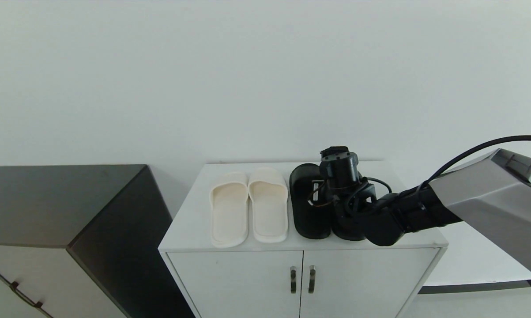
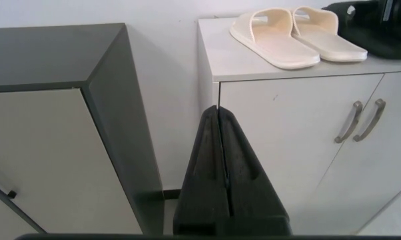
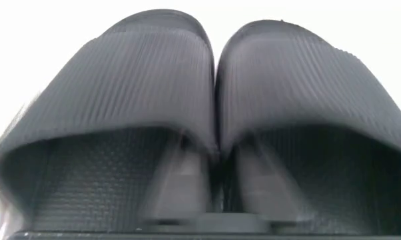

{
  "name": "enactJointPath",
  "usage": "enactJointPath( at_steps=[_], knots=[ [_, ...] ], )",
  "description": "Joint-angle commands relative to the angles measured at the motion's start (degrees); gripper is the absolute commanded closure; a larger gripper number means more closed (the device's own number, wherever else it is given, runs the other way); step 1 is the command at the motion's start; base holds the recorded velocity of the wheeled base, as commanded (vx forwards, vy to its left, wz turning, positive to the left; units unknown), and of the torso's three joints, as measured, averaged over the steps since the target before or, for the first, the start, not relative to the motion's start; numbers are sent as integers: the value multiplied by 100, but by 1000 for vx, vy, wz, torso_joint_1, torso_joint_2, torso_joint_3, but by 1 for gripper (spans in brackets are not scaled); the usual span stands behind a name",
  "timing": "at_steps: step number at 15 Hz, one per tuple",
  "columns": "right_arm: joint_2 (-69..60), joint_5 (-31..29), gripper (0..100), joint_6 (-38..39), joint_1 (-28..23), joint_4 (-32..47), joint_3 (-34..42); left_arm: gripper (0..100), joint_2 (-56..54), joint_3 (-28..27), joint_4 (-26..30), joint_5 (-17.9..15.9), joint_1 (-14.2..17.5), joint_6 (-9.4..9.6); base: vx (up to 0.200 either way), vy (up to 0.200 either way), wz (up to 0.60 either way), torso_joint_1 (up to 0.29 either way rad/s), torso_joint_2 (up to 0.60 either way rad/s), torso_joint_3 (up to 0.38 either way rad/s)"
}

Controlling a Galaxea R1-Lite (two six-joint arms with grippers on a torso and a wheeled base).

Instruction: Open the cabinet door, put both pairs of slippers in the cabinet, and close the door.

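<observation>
A pair of cream slippers (image 1: 249, 205) (image 2: 294, 33) lies side by side on top of the white cabinet (image 1: 190, 229) (image 2: 287, 127). Right of them lie the black slippers (image 1: 309, 207) (image 3: 214, 100), also side by side. My right arm (image 1: 380, 216) hangs over the black pair. My right gripper (image 3: 217, 187) has one finger under each strap and is closing on the two touching inner sides. Both cabinet doors are closed, their handles (image 1: 301, 279) (image 2: 362, 120) at the middle seam. My left gripper (image 2: 220, 160) is shut and holds nothing, low down and left of the white cabinet's front.
A dark-topped cabinet (image 1: 71, 203) (image 2: 54, 60) stands to the left of the white one, with a narrow gap between them. A plain white wall runs behind both. Open floor lies to the right of the white cabinet.
</observation>
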Motion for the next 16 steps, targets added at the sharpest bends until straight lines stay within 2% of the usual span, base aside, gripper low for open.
enactJointPath(
  at_steps=[1,5,7,11,14,16],
  knots=[
    [-48,-78,100,-2,13,-4,-1,100,5,0,0,1,-1,-7,0,0,0,0,0,0],
    [-250,-280,100,-81,48,-4,104,100,5,0,0,-8,-1,-24,0,0,0,0,0,0],
    [-751,-105,100,-89,189,14,579,100,5,0,0,1,7,-24,0,0,0,0,0,0],
    [-2333,1398,100,-292,540,5,2187,100,5,0,0,1,-1,-33,0,0,0,0,0,0],
    [-3440,2532,100,-309,619,23,3303,100,5,0,0,-8,7,-24,0,0,0,0,0,0],
    [-3871,2629,100,-362,619,32,3760,100,5,0,0,-26,-1,-7,0,0,0,0,0,0]
  ],
)
